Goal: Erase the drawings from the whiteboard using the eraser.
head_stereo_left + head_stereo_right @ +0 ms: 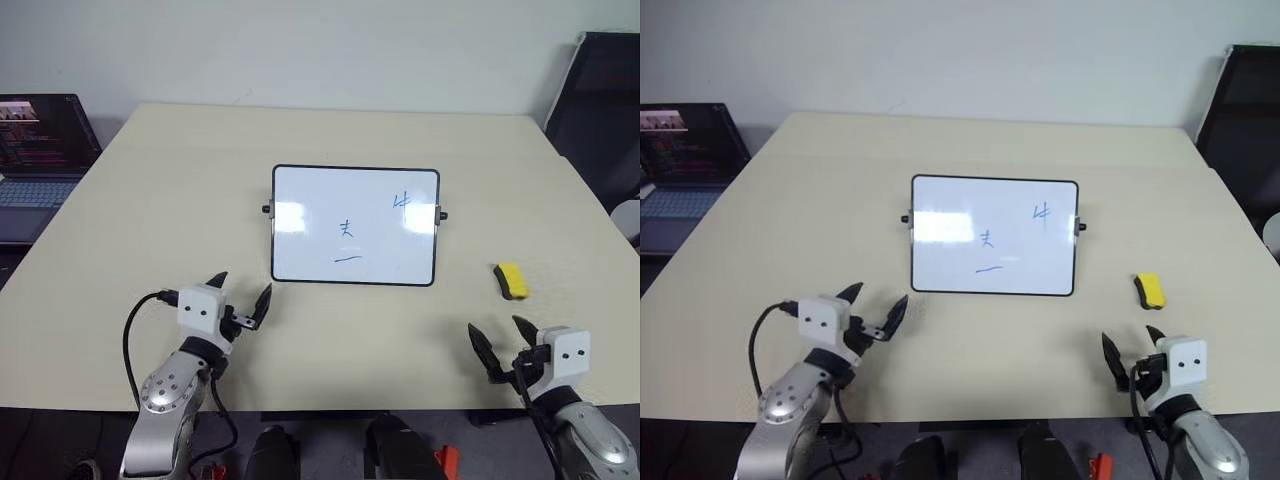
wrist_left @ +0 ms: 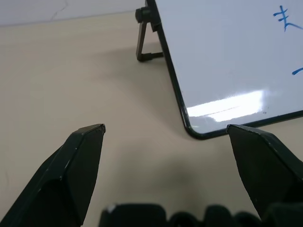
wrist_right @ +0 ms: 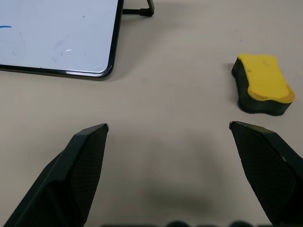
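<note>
Eraser (image 1: 511, 281) lies flat on the bench (image 1: 150, 200), yellow side up, toward the right edge — just off the whiteboard's (image 1: 310, 235) lower right corner, not touching it. Whiteboard stands mid-bench, propped on small black side legs, tilted back. Drawings (image 1: 347, 229) are all on it: one blue scribble upper right, one near centre, a short line under that one. Right hand (image 1: 503, 348) hovers at the near edge of the bench, right side, fingers spread wide, holding nothing — eraser sits ahead of it, clear of the fingertips. Left hand (image 1: 241, 295) is near the front edge on the left, just short of the board's lower left corner, fingers also wide apart and empty. Laptop (image 1: 40, 150) open, off the far left corner.
</note>
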Robot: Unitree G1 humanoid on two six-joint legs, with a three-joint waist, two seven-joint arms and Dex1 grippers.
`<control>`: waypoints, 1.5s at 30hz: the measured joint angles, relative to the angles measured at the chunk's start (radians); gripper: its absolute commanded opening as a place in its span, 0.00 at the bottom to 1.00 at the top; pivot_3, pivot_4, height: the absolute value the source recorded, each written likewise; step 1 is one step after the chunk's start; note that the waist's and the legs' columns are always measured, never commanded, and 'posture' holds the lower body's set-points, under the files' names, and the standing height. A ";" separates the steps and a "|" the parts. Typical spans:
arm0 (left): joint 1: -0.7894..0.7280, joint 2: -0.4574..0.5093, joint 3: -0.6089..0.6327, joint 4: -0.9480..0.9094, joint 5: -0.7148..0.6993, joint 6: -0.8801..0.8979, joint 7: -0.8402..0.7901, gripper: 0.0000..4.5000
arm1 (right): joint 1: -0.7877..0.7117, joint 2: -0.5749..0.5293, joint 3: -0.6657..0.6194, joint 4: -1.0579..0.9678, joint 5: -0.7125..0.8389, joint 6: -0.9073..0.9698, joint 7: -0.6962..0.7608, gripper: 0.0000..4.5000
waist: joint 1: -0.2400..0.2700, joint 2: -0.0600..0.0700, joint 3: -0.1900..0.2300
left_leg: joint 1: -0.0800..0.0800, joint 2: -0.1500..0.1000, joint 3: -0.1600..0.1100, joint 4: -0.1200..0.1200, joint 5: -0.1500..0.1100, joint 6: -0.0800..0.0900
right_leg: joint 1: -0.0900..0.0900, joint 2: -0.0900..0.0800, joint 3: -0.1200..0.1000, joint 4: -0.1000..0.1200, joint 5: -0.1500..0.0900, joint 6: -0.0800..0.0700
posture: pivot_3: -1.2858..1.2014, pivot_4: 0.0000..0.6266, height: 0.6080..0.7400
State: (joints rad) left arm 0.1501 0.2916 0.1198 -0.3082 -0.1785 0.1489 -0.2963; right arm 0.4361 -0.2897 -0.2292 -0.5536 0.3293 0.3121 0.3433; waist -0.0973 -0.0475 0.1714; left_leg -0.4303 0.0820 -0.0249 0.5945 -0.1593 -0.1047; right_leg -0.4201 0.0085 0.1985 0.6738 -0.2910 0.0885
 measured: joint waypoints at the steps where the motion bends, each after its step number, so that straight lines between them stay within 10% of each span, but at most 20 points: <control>1: 0.000 -0.003 0.000 -0.003 0.001 0.001 0.003 1.00 | -0.007 -0.002 0.002 0.000 0.000 0.005 0.000 1.00 | 0.000 0.000 0.000 | 0.000 0.000 0.000 0.000 0.000 0.000 | 0.000 0.000 0.000 0.000 0.000 0.000 | 0.52 0.24 1.00; 15: -0.008 0.146 0.006 -0.039 -0.038 0.010 -0.148 1.00 | -0.140 -0.044 0.025 -0.068 -0.031 0.140 -0.063 1.00 | -0.001 0.000 0.000 | 0.000 -0.001 -0.001 0.000 0.000 0.000 | 0.000 0.000 -0.001 0.000 0.000 0.000 | 0.52 0.24 1.00; 31: -0.656 0.361 -0.133 0.091 -0.336 0.266 -0.694 1.00 | -0.457 -0.157 -0.167 -0.048 0.071 0.504 -0.171 1.00 | 0.009 0.000 0.001 | -0.004 -0.001 -0.004 -0.002 0.001 0.002 | 0.006 0.000 -0.004 0.002 -0.002 0.002 | 0.52 0.24 1.00; 45: -0.837 0.321 -0.255 0.153 -0.338 0.298 -0.891 1.00 | -0.575 -0.259 -0.203 0.198 0.120 0.662 -0.122 1.00 | 0.006 0.002 0.002 | -0.002 -0.001 -0.006 -0.001 0.002 0.002 | 0.009 0.001 -0.005 0.003 -0.001 0.004 | 0.52 0.24 1.00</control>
State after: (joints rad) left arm -0.6872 0.6128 -0.1354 -0.1554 -0.5167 0.4471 -1.1876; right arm -0.1394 -0.5491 -0.4324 -0.3557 0.4490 0.9744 0.2217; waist -0.0913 -0.0457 0.1733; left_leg -0.4324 0.0807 -0.0305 0.5938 -0.1578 -0.1025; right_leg -0.4109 0.0097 0.1939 0.6768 -0.2923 0.0928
